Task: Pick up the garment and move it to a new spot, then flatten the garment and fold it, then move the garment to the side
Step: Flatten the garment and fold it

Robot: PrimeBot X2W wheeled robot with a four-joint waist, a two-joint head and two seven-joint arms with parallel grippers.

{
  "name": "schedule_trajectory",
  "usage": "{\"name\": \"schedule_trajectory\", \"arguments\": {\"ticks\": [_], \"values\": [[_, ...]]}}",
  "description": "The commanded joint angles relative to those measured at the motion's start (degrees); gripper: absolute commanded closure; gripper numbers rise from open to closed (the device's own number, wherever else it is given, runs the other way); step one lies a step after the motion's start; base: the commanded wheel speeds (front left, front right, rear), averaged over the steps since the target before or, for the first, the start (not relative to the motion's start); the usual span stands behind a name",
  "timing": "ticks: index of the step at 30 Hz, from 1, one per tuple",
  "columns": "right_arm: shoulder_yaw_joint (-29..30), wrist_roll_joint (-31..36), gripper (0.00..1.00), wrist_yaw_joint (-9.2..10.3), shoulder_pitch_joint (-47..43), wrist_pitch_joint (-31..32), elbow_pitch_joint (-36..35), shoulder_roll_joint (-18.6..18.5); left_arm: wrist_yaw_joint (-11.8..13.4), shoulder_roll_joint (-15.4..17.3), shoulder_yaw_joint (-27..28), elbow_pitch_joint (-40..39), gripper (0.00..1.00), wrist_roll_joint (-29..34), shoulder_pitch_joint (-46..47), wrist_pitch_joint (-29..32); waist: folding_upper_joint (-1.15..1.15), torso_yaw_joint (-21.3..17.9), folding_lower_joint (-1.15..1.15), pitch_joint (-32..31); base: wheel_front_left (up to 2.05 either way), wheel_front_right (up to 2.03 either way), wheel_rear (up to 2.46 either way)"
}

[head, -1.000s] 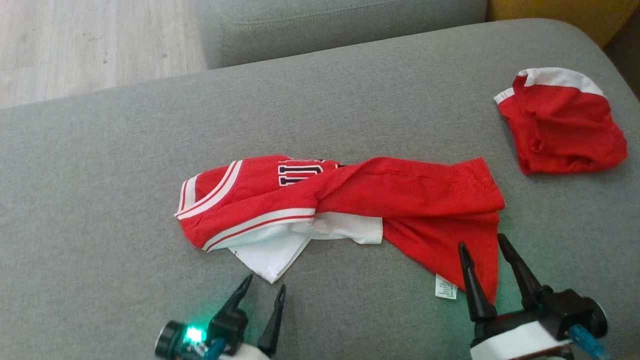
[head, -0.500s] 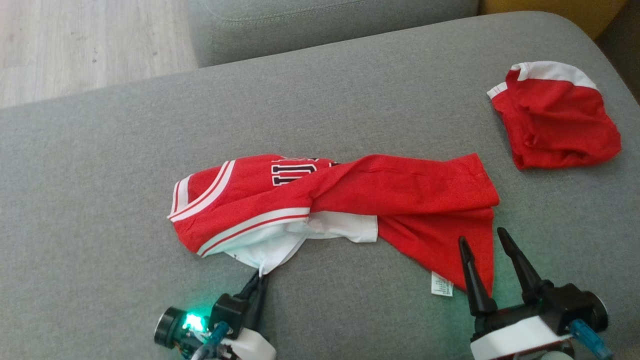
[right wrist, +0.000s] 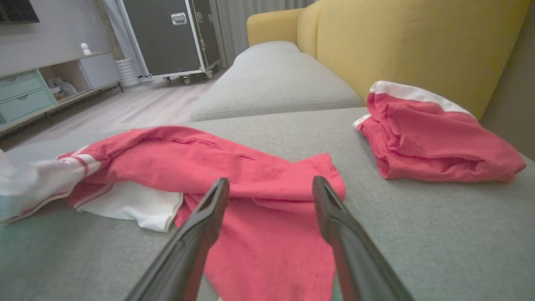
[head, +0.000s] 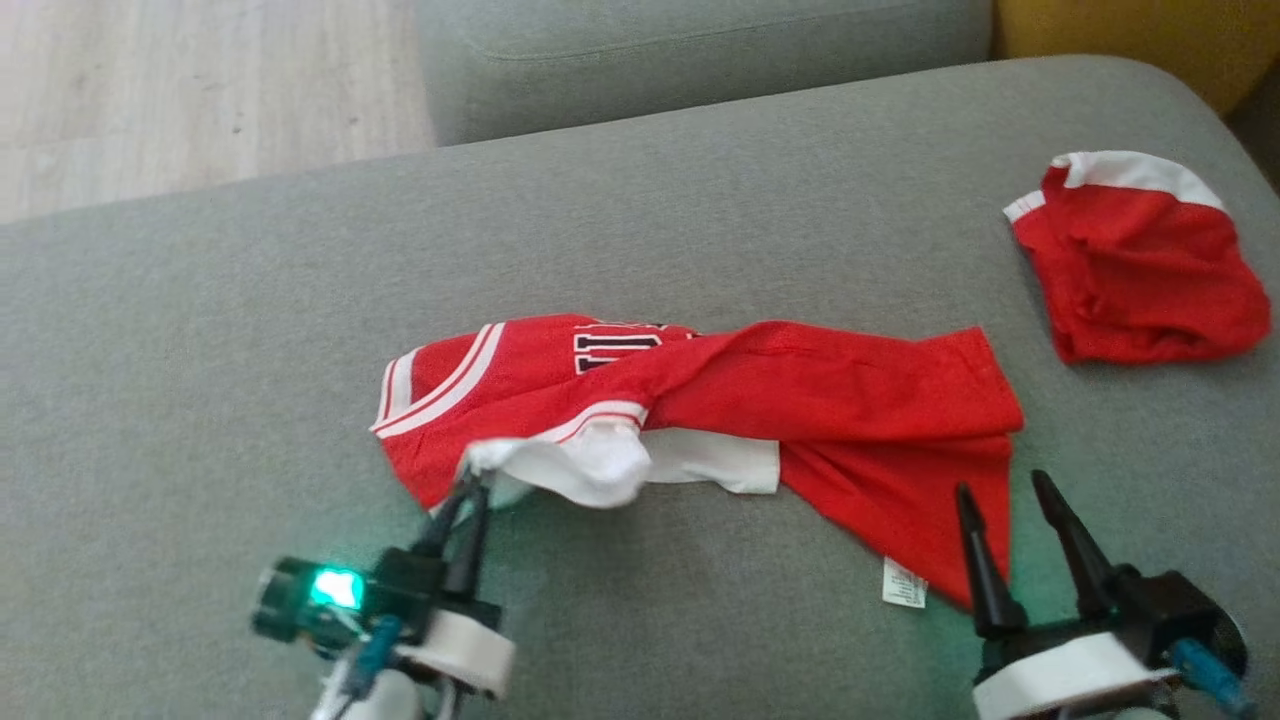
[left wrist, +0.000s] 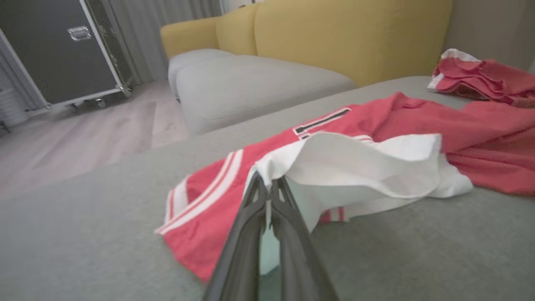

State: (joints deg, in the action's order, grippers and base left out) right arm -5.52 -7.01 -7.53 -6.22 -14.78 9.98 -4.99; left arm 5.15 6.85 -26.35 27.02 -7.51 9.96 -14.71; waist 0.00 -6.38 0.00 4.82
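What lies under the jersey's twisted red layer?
The jersey's white fabric shows beneath it, one edge pinched by the left gripper. The fold covers part of the black lettering.

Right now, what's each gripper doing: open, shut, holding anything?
Left gripper: shut on the white edge of the jersey.
Right gripper: open, holding nothing.
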Motion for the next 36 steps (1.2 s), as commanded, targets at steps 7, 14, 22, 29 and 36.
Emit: {"name": "schedule_trajectory", "arguments": {"ticks": [7, 14, 22, 29, 36], "values": [[0.77, -7.0, 0.0, 0.04, 9.11, 1.01, 9.09, -5.38, 1.74, 6.65, 5.97, -12.17, 1.0, 1.05, 0.88, -0.29, 0.0, 2.55, 0.0, 0.74, 0.0, 0.0, 0.0], [-3.66, -19.2, 0.0, 0.04, 18.02, 13.47, 14.73, -14.11, 3.0, 9.92, 8.53, -18.79, 1.0, 0.63, 0.52, 0.4, 0.0, 4.12, 0.0, 2.57, 0.0, 0.0, 0.0], [-11.63, -27.03, 0.0, 0.04, 23.37, 19.35, 14.59, -20.43, 3.21, 10.76, 8.34, -21.23, 1.0, 0.67, 0.77, 1.25, 0.0, 5.08, 0.0, 4.48, 0.0, 0.0, 0.0], [-16.01, -29.04, 0.0, 0.04, 29.63, 22.56, 18.82, -23.16, 3.13, 11.03, 7.87, -21.62, 1.0, 0.72, 1.98, 1.66, 0.0, 6.23, 0.0, 6.6, 0.0, 0.0, 0.0], [-19.1, -31.86, 0.0, 0.04, 34.06, 25.23, 24.07, -23.57, 3.01, 10.91, 7.26, -21.12, 1.0, 0.58, 2.99, 1.63, 0.0, 7.04, 0.0, 7.44, 0.0, 0.0, 0.0]]}}
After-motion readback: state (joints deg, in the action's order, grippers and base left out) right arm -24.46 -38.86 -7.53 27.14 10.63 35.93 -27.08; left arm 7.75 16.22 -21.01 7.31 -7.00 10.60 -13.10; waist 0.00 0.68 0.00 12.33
